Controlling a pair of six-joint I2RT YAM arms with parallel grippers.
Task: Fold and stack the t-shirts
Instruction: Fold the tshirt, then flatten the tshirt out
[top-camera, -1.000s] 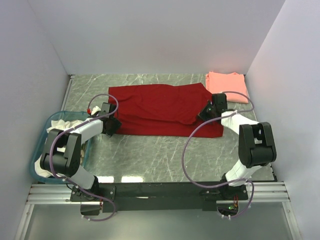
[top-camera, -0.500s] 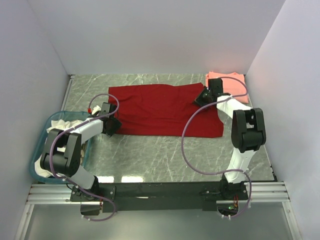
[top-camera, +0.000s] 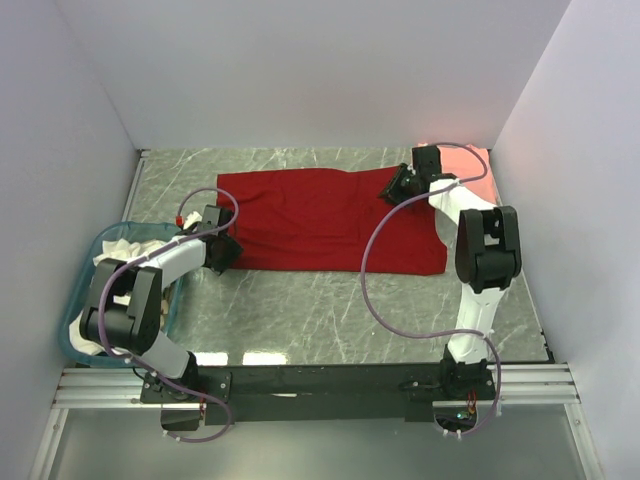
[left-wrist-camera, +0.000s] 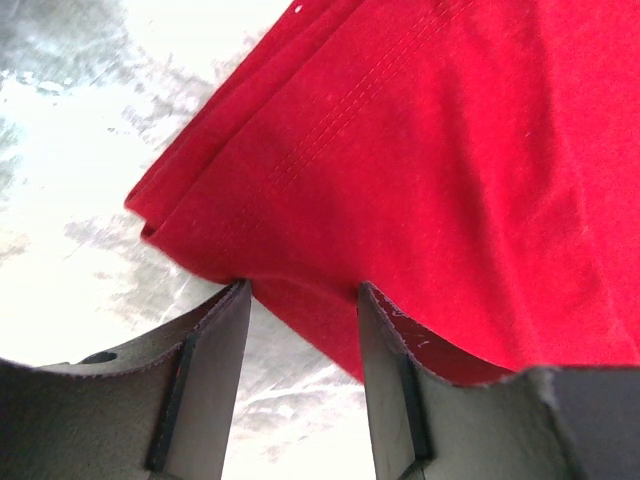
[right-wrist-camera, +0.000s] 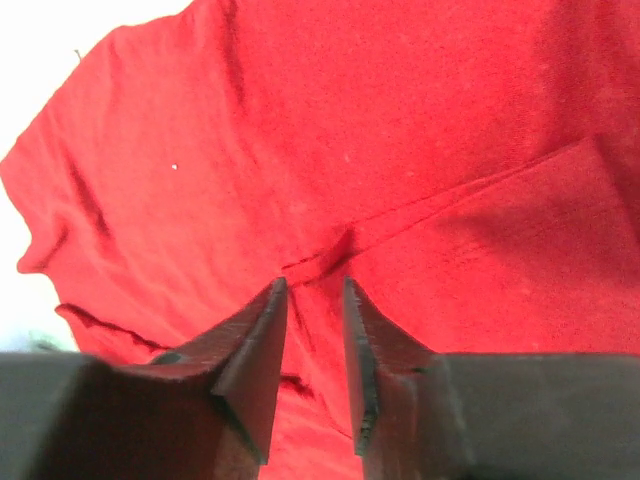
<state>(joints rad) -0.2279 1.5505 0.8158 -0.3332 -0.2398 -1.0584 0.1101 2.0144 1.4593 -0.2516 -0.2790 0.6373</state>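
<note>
The deep red t-shirt (top-camera: 310, 220) lies spread flat across the middle of the table. My left gripper (top-camera: 222, 252) sits low at its near-left corner. In the left wrist view this gripper (left-wrist-camera: 300, 290) is open, with the red t-shirt's hem (left-wrist-camera: 450, 150) just past the fingertips and bare table between the fingers. My right gripper (top-camera: 393, 185) is over the shirt's far-right part. In the right wrist view this gripper (right-wrist-camera: 313, 282) is open by a narrow gap above a small pucker in the red cloth (right-wrist-camera: 400, 120). The salmon-pink t-shirt (top-camera: 472, 160) lies folded at the back right, partly hidden by the right arm.
A teal basket (top-camera: 88, 262) with white cloth in it stands at the table's left edge, beside the left arm. White walls close in the back and both sides. Marbled grey table (top-camera: 300, 310) shows in front of the red shirt.
My right gripper has moved from the shirt's near-right part towards the back, to its far-right part by the salmon-pink shirt. The red shirt's right side now lies flatter. The left arm has not moved.
</note>
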